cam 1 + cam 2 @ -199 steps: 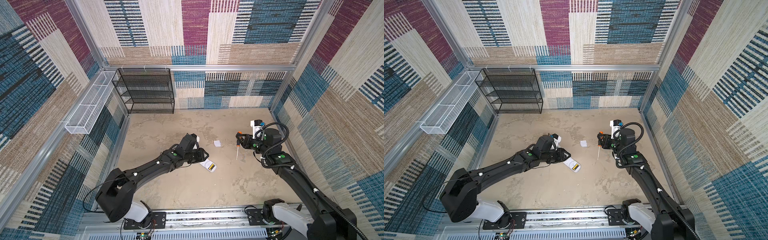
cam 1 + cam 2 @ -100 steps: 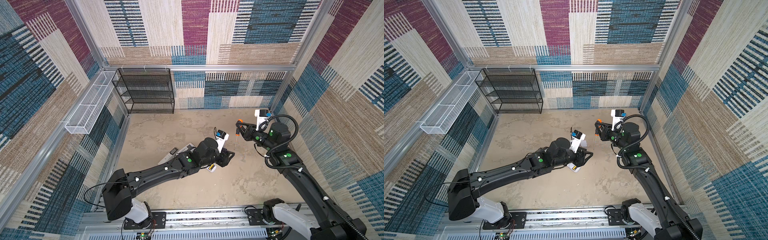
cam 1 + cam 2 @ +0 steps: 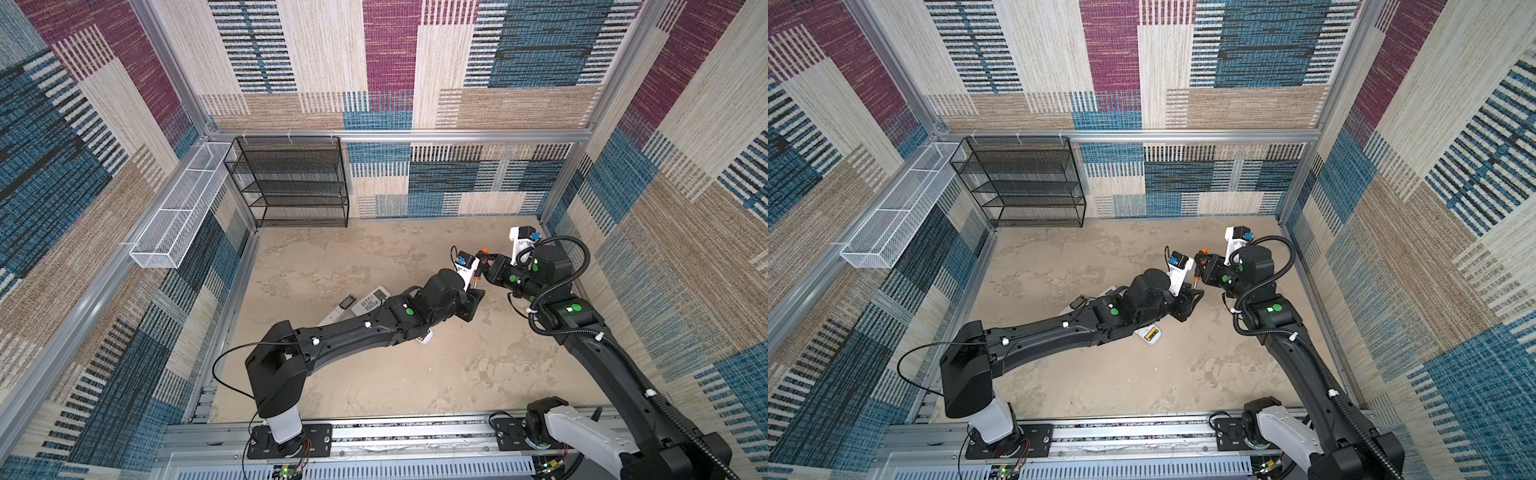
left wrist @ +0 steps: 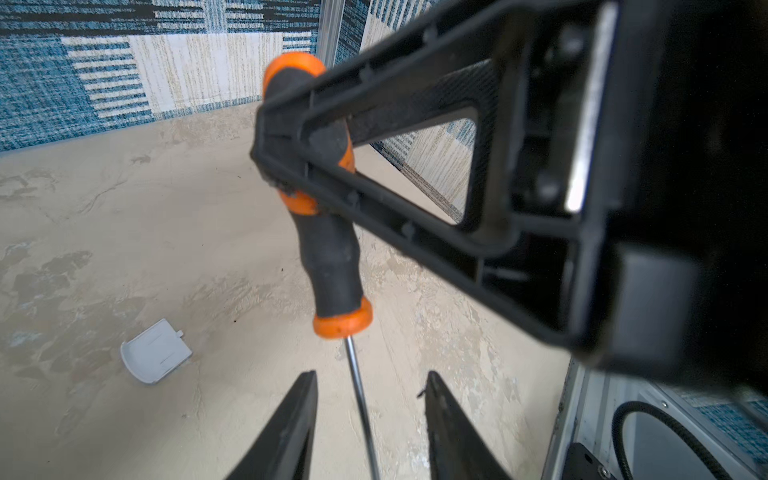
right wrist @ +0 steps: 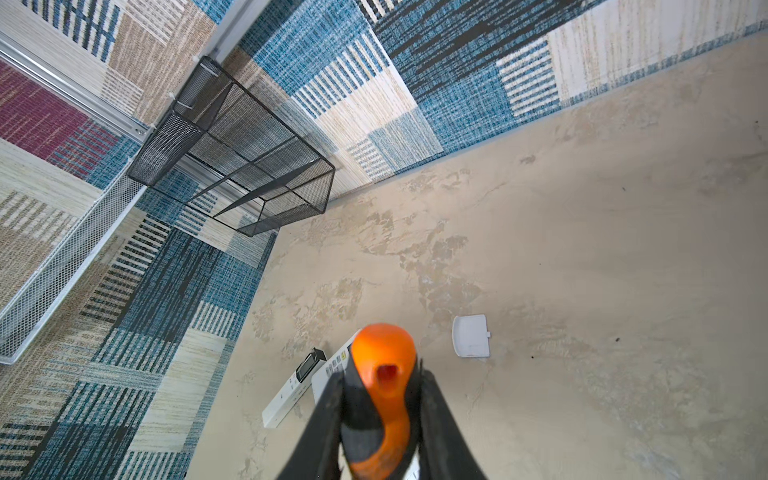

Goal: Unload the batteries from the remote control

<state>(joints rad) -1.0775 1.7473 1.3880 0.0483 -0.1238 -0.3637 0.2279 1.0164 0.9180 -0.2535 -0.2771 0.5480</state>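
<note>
Probably a tool handover: seat the left jaws before the right lets go

The right gripper (image 5: pixel 380 419) is clamped on the upper handle of the screwdriver (image 4: pixel 332 257), with the shaft pointing down. The left gripper (image 4: pixel 370 386) is partly open, one jaw on each side of the bare shaft. Gaps show on both sides, so it grips nothing. In a top view it sits close by, at about 7 o'clock of the right gripper.

Batteries (image 3: pixel 1151 333): a yellow-and-black bit shows in the open bay of the remote control (image 3: pixel 1154 341). The remote lies on the floor at about 7 o'clock of the left gripper, half under the left arm. I cannot tell how many cells are in there. The battery cover (image 4: pixel 156 351) is off and lies flat on the floor. Another white remote (image 3: pixel 371 300) lies at about 9 o'clock of the left gripper; leave it alone.

My read on doing this step well:
- Centre the shaft between the jaws before closing, because an off-centre squeeze would kick the tool sideways.
- The thin steel shaft looks slippery and likely to twist. The free lower black part of the handle seems the safer bite, if the left gripper can rise to it.
- The right gripper should release only once the left grip is firm.
- Keep the tip clear of the floor and the remote during the swap.
- The cells are untouched, so the prying comes after this.
</note>
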